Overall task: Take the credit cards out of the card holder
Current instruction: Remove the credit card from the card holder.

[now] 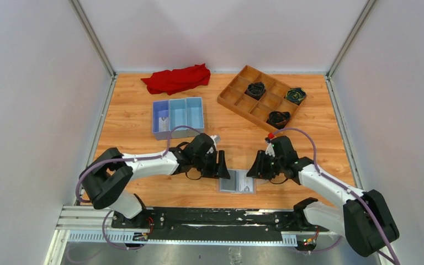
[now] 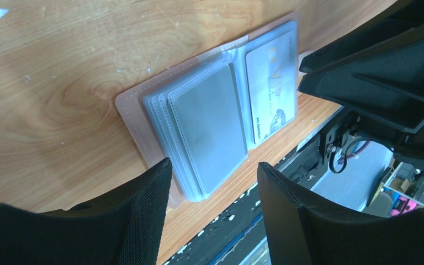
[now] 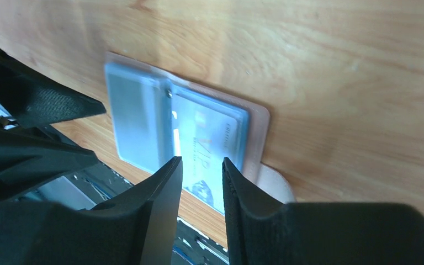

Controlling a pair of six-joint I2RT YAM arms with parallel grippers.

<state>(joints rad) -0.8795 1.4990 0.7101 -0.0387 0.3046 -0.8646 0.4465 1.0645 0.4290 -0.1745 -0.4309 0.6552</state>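
While the card holder [image 1: 237, 183] lies open and flat at the table's [image 1: 143, 127] near edge, just short of the black rail [image 1: 199, 216], both grippers hang low over it from either side. The left gripper [image 1: 221, 165] is spread wide with nothing between its fingers [image 2: 138, 221]. In its wrist view the holder's tan-pink cover and a fanned stack of clear sleeves over a grey panel show through the gap. The right gripper [image 1: 255, 164] is only narrowly parted, and its fingers [image 3: 160, 204] have hold of nothing. They sit right above the near edge of a pale card [image 3: 210, 138] with gold lettering, but whether the tips touch it cannot be told. That card is tucked in the sleeve of the panel on the right arm's side. No other card can be made out in the holder. In the left wrist view the right gripper fills the upper right corner, close above the card-bearing panel. Farther back on the table stand a blue tray [image 1: 178, 116] and a wooden tray [image 1: 237, 91] that holds three dark bundles [image 1: 255, 89], and a red cloth [image 1: 176, 78] lies against the far wall.
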